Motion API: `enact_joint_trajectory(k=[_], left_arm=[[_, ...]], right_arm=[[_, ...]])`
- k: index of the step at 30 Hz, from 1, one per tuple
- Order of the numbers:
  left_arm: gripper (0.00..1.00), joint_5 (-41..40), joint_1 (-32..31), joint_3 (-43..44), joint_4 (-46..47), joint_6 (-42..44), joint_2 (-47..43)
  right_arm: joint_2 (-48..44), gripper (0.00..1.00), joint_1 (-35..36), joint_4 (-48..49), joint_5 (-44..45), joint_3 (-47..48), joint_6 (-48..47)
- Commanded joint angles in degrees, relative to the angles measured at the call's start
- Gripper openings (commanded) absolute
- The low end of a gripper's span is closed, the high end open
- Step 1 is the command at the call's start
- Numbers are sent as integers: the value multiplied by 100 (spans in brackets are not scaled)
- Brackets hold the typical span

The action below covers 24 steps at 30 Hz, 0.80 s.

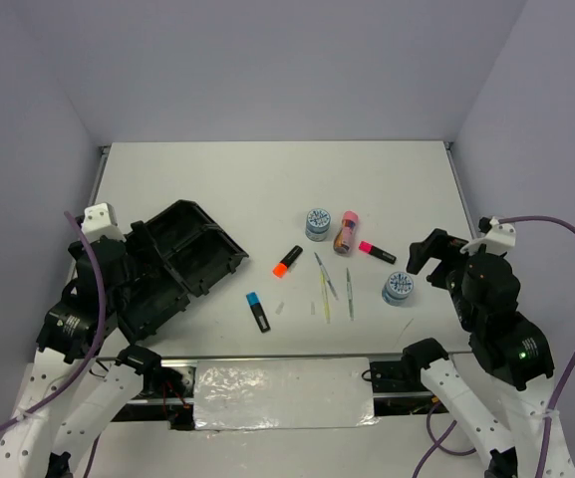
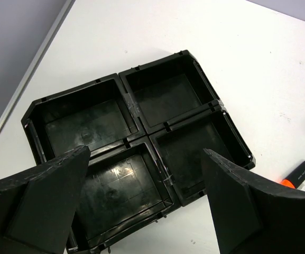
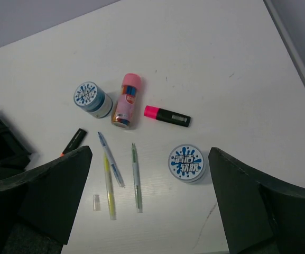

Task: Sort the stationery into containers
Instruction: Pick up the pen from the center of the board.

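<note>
nothing is sorted yet, i'd say: the black tray [image 2: 136, 114] at the left of the table [image 1: 267, 179] shows four bare compartments under the left tool [image 2: 146, 169], which gapes wide and holds nothing. the right tool [image 3: 149, 164] hangs just as wide and empty over the loose highlighters [image 3: 168, 116], pens [image 3: 136, 177], lidded jars [image 3: 186, 163] and pink tube [image 3: 127, 100]. a small pale bit [image 3: 95, 202] beside the pens i cannot name, and from above the left arm covers part of the tray.

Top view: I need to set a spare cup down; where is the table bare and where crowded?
Bare: the far half of the table, beyond the tray and the far jar. Crowded: the middle, from the blue highlighter across the pens to the near jar.
</note>
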Motion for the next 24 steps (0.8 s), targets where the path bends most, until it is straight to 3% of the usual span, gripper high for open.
enact_joint_trajectory(k=[1,9,15,17,19,22,23,24], left_arm=[[99,-7,-11,28,185,-7,-37],[99,45,-11,10,202,-7,-19],[99,185,-11,-16,255,37,25],[99,247,-11,-7,290,72,69],[99,247,-2,2,273,64,139],[99,265,-11,-7,264,64,139],[99,274,-11,-25,290,72,130],[99,326,-20,-42,299,72,130]], right_arm=[[-79,100,31,-88,204,219,-2],[-45,100,40,219,-524,114,-82],[1226,99,75,692,-1728,-369,243],[1929,93,607,921,-1583,-597,436],[2597,87,1249,975,-602,-607,787],[3250,75,2112,1080,-289,-546,1122],[3582,61,2253,1220,-175,-554,1236],[3725,56,2429,1309,-174,-580,1298]])
